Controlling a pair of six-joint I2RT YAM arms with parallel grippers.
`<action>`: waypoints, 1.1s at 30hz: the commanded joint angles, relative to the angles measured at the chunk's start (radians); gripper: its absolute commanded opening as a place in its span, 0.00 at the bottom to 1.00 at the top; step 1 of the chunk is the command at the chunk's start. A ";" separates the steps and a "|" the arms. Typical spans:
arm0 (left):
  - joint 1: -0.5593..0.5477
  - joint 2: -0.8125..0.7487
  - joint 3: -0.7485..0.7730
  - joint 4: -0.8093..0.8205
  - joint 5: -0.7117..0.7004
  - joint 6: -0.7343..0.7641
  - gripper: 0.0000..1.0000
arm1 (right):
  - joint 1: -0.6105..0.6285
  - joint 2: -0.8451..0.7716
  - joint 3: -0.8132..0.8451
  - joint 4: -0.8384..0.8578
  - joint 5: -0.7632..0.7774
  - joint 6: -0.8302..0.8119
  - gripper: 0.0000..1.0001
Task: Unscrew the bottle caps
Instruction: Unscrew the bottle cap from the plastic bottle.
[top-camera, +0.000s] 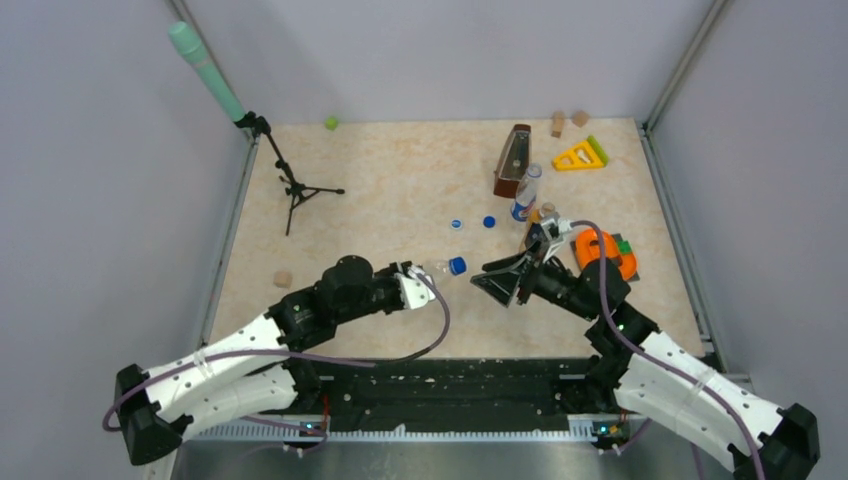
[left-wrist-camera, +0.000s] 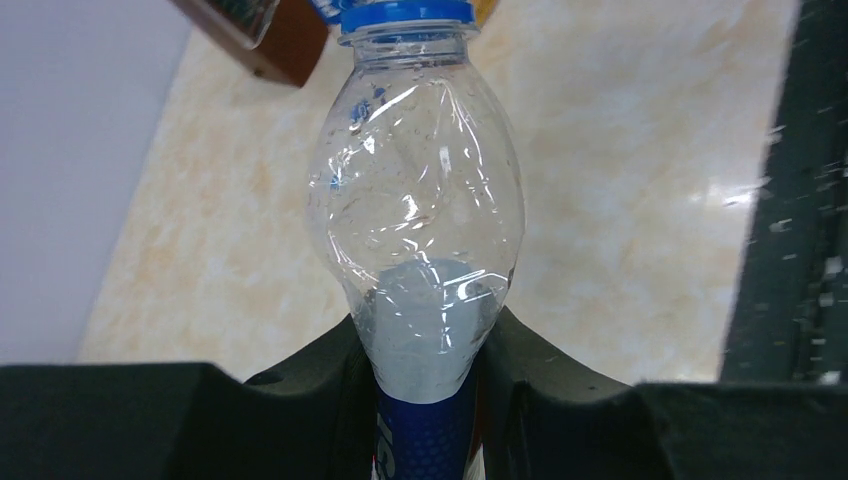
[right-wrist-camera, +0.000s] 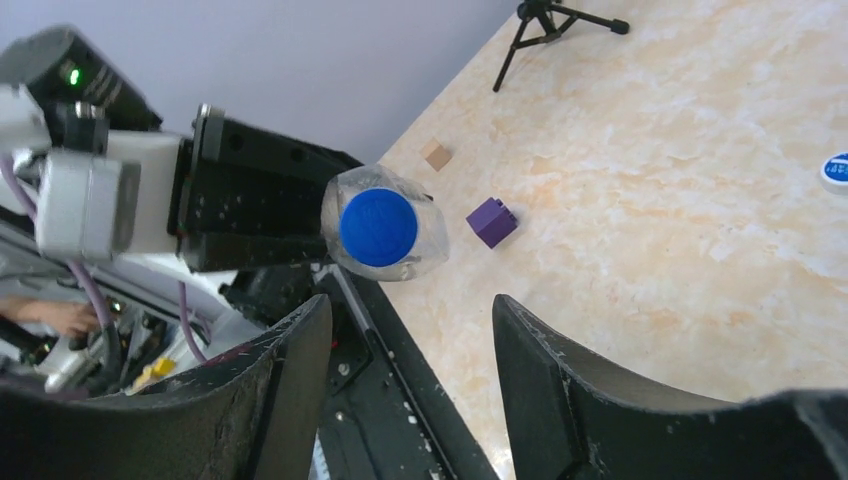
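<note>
The left end effector (left-wrist-camera: 425, 405) is clamped on the clear bottle (left-wrist-camera: 415, 200) near its base, holding it roughly level above the table (top-camera: 380, 180), long axis pointing at the right end effector (right-wrist-camera: 410, 305). Its jaws stand apart, just short of the blue cap (right-wrist-camera: 378, 227), facing it head-on.

The left arm (top-camera: 235, 355) reaches forward and inward, the left claw (top-camera: 426, 273) pointing right and clamped on the lower body of a clear bottle (left-wrist-camera: 415, 200). The right arm (top-camera: 670, 375) bends inward to face it, the right claw (right-wrist-camera: 410, 320) pointing left, jaws apart with nothing between them. The two claws are near each other, not touching.
</note>
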 joint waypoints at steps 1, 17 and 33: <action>-0.124 0.012 -0.027 0.079 -0.327 0.136 0.00 | 0.003 -0.008 0.040 0.025 0.108 0.106 0.59; -0.253 0.033 -0.093 0.306 -0.529 0.293 0.00 | 0.004 0.091 0.024 0.130 0.108 0.261 0.59; -0.270 0.016 -0.097 0.288 -0.539 0.278 0.00 | 0.003 0.043 0.034 0.081 0.128 0.228 0.59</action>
